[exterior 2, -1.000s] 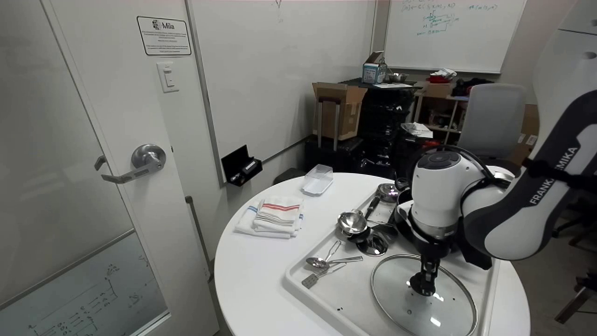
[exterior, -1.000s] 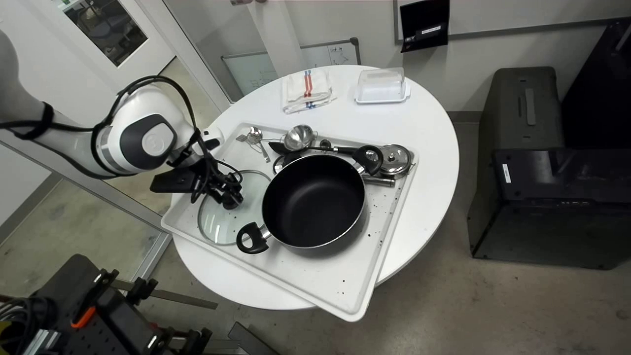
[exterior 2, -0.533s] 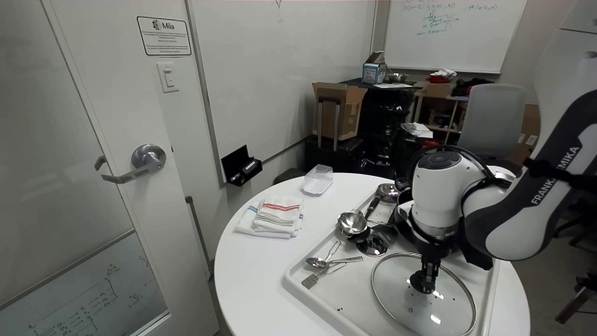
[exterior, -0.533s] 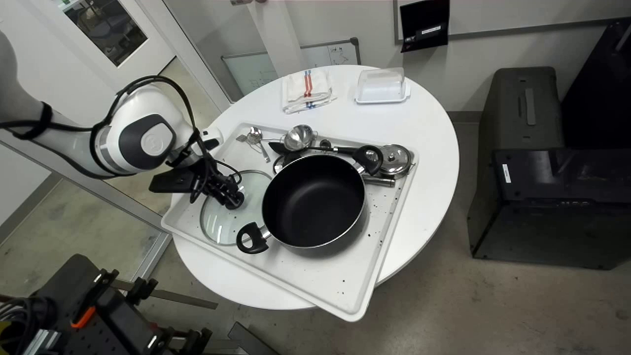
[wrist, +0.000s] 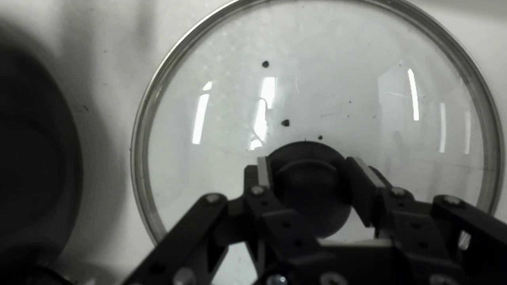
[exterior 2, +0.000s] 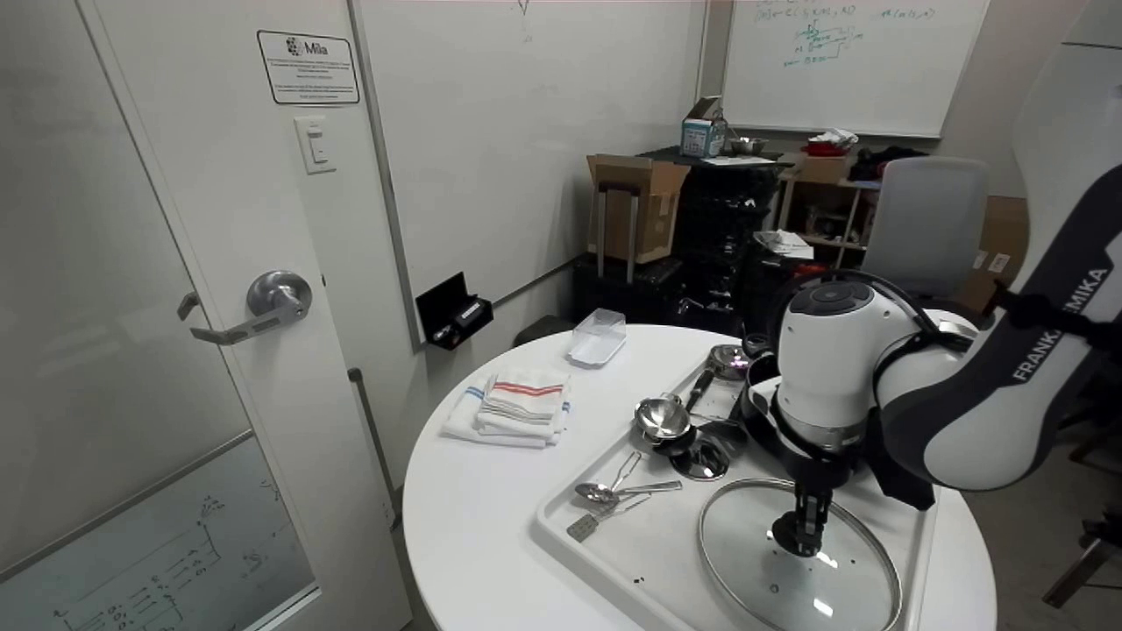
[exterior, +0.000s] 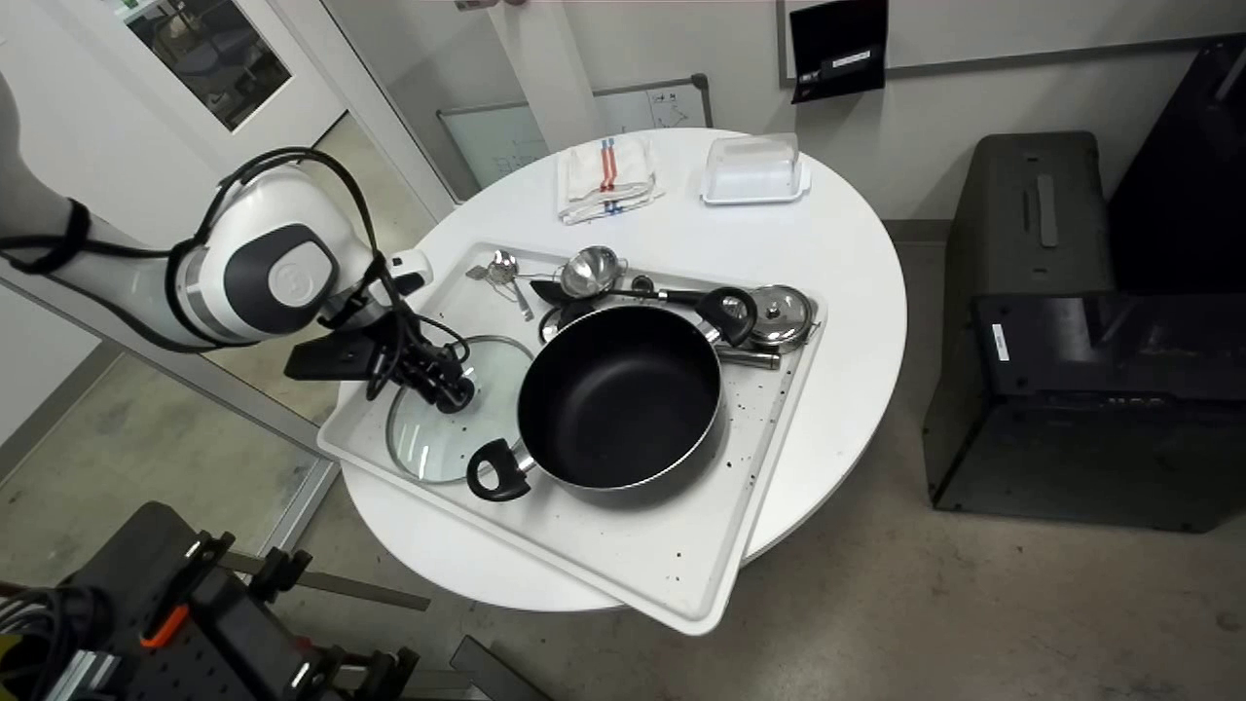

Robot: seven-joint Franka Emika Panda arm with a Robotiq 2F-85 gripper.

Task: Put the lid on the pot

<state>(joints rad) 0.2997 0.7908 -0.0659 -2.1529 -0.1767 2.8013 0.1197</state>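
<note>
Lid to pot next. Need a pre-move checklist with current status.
1. Fingers against both sides of the knob: ok, per wrist view.
2. Lid raised off the tray: not ok, it is still on it.
3. Pot uncovered: ok, interior in plain view.
4. Lid lined up over the pot: not ok, it is beside it.
5. Lid clear of the pot handle overlapping it in an exterior view: cannot tell.

Over the last half second, the Robotiq gripper (exterior: 455, 393) and the glass lid (exterior: 477, 429) shifted slightly together, away from the black pot (exterior: 623, 394) in an exterior view. The Franka arm (exterior: 263, 273) drew back the same way.
</note>
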